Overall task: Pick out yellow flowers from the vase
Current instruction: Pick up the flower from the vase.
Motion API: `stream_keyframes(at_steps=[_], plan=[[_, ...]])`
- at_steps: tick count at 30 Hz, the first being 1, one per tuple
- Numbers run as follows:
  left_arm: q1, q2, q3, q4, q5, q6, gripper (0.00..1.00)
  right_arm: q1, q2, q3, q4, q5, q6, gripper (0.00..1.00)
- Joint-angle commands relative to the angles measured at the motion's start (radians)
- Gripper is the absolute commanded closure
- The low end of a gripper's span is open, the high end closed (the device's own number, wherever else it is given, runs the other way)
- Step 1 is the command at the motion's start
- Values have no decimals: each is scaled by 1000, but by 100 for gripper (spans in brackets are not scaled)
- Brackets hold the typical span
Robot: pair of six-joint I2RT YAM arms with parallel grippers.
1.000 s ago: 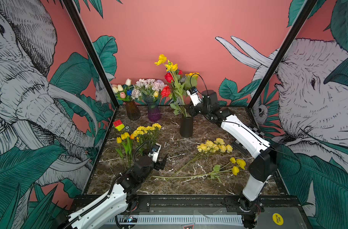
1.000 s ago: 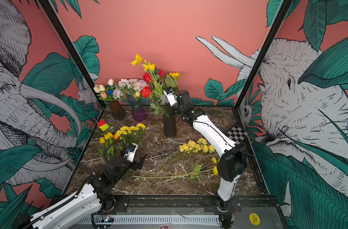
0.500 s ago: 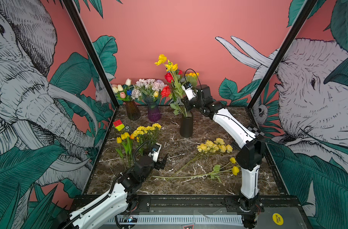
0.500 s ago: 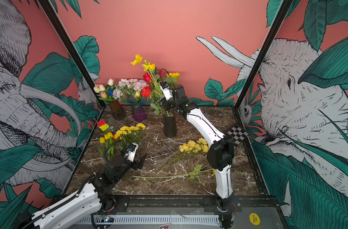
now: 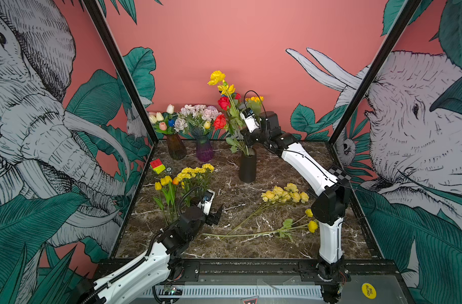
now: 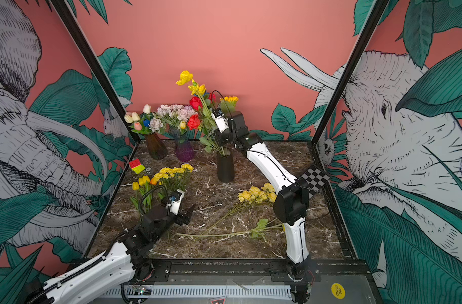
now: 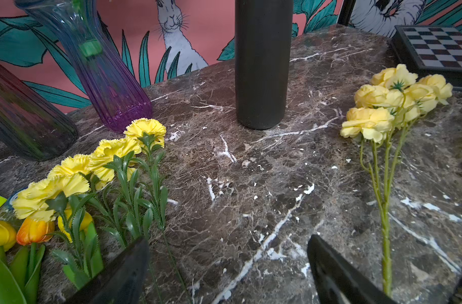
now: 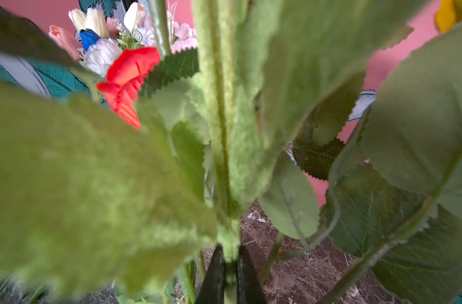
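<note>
The black vase holds red roses and yellow flowers: a tall one and a lower head. My right gripper reaches into the stems just above the vase mouth. In the right wrist view it is shut on a fuzzy green stem; leaves hide which bloom that stem carries. My left gripper hovers open and empty over the front left of the table. More yellow flowers lie on the table: pale roses, carnations and tulips.
At the back left stand a brown vase of tulips and a purple vase of lilac-white clusters. A colour cube lies by the left wall and a checkerboard sits near the right arm. A long-stemmed yellow flower lies across the front.
My right arm has reached left into the vase's bunch and its jaws have shut on a green stem. The left arm has stayed still.
</note>
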Motion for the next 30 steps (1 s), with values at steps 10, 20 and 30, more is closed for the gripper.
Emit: stream_keyframes(at_steps=[10, 20, 30], plan=[[7, 24, -5, 33, -5, 2, 5, -1, -157, -177, 183, -11, 2, 94], [5, 17, -3, 27, -5, 1, 5, -2, -235, -301, 324, 17, 75, 97], [6, 28, 3, 26, 6, 2, 5, -2, -309, -334, 383, 59, 142, 98]])
